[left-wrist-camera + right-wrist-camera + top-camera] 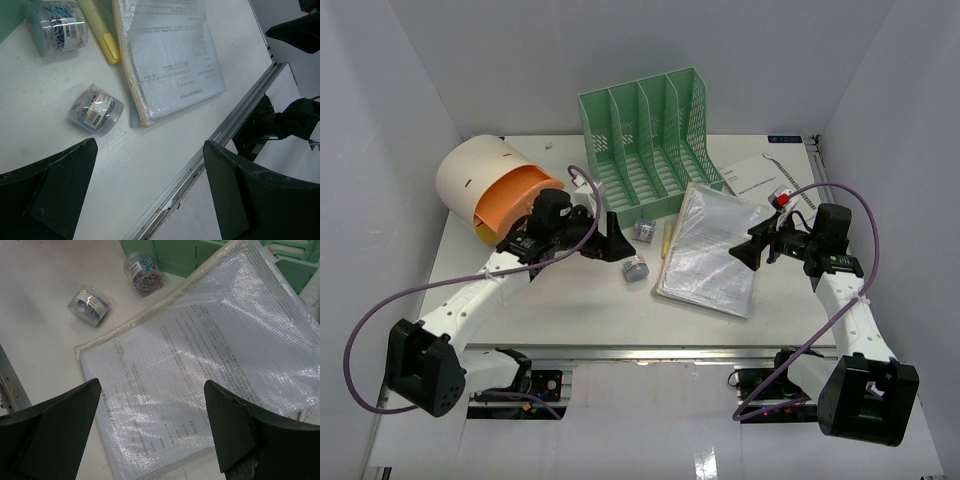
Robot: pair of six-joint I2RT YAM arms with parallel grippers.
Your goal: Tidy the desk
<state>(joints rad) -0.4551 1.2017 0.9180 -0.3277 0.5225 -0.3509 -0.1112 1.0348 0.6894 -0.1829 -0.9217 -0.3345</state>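
White walls close in the flat white desk (570, 305) on three sides, and a metal rail (650, 350) runs along its front edge by the arm bases.

The left gripper (613, 243) hangs over the middle of the desk with its black fingers (60, 190) spread wide and nothing between them. In the left wrist view, a small clear plastic jar of coloured clips (96, 110) lies on its side just ahead of the fingertips, apart from them. A second clear jar of paper clips (57, 25) is farther back, beside a yellow highlighter pen (100, 30).

The right gripper (748, 250) hovers at the right edge of a clear mesh zip pouch of printed sheets (715, 250). Its fingers (55, 430) are also spread wide and hold nothing. From the right wrist view the pouch fills the gap beneath them; whether they touch it I cannot tell.

The pouch lies flat and skewed, its near corner close to the front rail and its far edge against a green mesh file rack (650, 150) standing at the back. The highlighter is tucked along the pouch's left edge. A cream cylinder with an orange inner shell (485, 180) lies on its side at the back left, just behind the left arm. White spiral-bound printed paper (760, 175) rests at the back right, partly under the pouch.

Bare desk lies between the tipped jar and the rail, and along the front left.
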